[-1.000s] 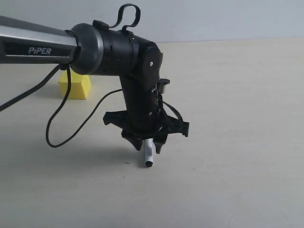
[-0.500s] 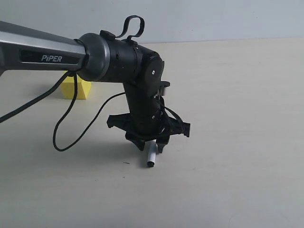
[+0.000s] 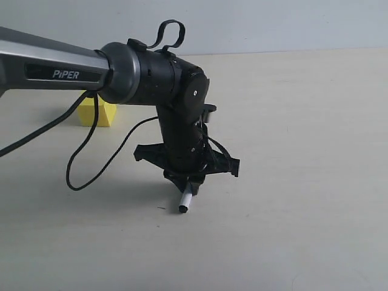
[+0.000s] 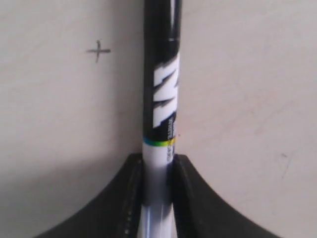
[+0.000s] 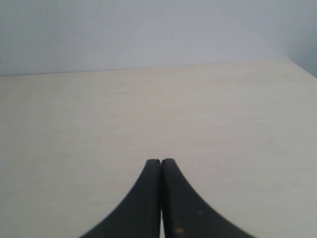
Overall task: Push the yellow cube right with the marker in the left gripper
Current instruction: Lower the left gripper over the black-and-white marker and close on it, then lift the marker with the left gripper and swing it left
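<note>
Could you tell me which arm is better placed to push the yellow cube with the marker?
Left: the left gripper is shut on the marker, and the yellow cube is on that arm's side. The right gripper is shut and empty.

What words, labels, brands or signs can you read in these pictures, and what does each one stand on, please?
"PiPER": white lettering on the grey arm, exterior view.
"M", or a large white mark much like it, not certain: on the black part of the marker.
Small print just below it on the marker: too blurred to read.
"+": a small drawn cross on the table.
Right wrist view: no text.
</note>
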You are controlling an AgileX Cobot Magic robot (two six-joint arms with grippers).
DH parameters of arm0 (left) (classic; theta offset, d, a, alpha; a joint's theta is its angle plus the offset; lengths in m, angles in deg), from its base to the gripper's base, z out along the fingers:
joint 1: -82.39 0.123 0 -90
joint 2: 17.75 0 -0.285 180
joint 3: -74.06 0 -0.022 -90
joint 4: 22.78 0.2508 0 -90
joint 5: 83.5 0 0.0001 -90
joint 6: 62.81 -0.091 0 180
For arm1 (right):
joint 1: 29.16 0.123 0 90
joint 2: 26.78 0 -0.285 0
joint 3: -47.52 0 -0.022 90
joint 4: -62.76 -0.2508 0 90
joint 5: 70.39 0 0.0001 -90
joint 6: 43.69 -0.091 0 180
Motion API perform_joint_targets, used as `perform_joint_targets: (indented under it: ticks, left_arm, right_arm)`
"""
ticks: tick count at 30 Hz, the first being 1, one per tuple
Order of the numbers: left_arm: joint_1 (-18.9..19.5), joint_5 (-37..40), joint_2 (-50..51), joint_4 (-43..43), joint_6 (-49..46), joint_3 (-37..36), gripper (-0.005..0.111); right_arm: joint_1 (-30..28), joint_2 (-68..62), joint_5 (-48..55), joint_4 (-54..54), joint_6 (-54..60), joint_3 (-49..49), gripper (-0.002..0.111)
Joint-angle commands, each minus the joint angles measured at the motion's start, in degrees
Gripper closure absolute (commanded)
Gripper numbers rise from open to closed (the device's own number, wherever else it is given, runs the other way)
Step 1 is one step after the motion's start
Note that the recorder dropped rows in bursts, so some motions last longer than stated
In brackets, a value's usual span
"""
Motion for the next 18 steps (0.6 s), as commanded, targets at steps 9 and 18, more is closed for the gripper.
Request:
perform_joint_targets:
  ticks: [9,18]
  left_arm:
    - [-0.2,9.3,-14.6,16.2,-8.0,-0.3,0.107]
    - [18.7,17.4,-34.1,45.7,-4.9,-4.9,0.107]
  right_arm:
    - [0.1,0.2,-0.7,0.0,0.1,-0.2,0.108]
    - [0.1,0.2,-0.5,0.0,0.1,-0.2,0.108]
